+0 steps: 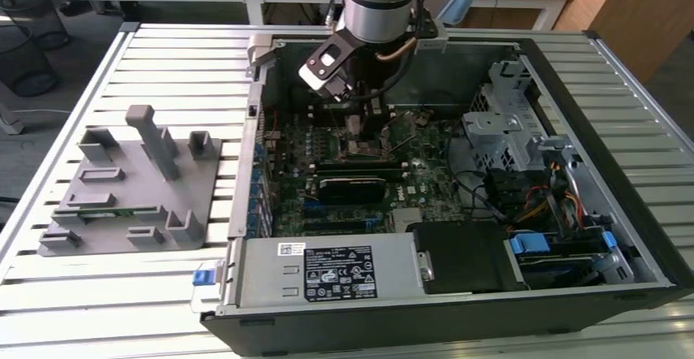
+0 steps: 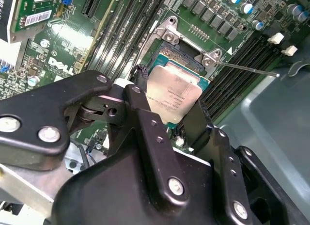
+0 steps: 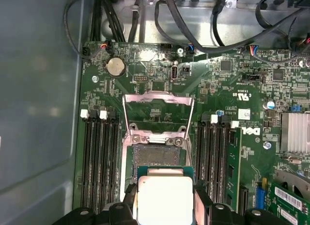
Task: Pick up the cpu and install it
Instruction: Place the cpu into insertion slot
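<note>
One cpu (image 2: pixel 173 91) pinched by gripper (image 2: pixel 168 103), over socket (image 3: pixel 157 154) (frame (image 3: pixel 157 95) raised), inside open case (image 1: pixel 434 326)

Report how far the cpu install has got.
Done: the cpu is picked up, clamped in the tool. In hand: it hangs over the open socket on the motherboard. Left: it is not seated, and the socket's metal frame stands raised.

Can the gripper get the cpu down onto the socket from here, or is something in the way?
Probably yes. The gripper holds the cpu just over the socket, whose metal frame is flipped open with its lever swung aside; nothing lies on the socket's bare part.
</note>
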You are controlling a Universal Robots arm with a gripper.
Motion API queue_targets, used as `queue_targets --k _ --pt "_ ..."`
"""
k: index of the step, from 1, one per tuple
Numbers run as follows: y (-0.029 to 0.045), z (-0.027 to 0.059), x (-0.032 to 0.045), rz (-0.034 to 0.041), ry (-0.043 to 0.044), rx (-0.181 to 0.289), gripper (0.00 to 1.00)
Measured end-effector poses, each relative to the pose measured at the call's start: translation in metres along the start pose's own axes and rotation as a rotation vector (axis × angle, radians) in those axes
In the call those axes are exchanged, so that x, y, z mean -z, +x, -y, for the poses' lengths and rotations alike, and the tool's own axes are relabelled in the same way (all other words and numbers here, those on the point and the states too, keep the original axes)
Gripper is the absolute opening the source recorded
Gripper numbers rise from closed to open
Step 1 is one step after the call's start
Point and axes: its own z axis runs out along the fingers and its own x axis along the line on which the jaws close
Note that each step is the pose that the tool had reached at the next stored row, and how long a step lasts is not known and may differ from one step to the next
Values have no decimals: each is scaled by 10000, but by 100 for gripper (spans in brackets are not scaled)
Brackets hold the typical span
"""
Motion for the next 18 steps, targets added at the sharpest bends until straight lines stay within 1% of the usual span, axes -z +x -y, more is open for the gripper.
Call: queue_targets --k 7,12,16,18 --pt "6 -6 -31 1 0 0 54" --pt "39 -17 -77 -2 -1 0 54" --pt "52 -18 -108 0 -1 1 54" --pt "52 -18 -116 -13 0 1 54"
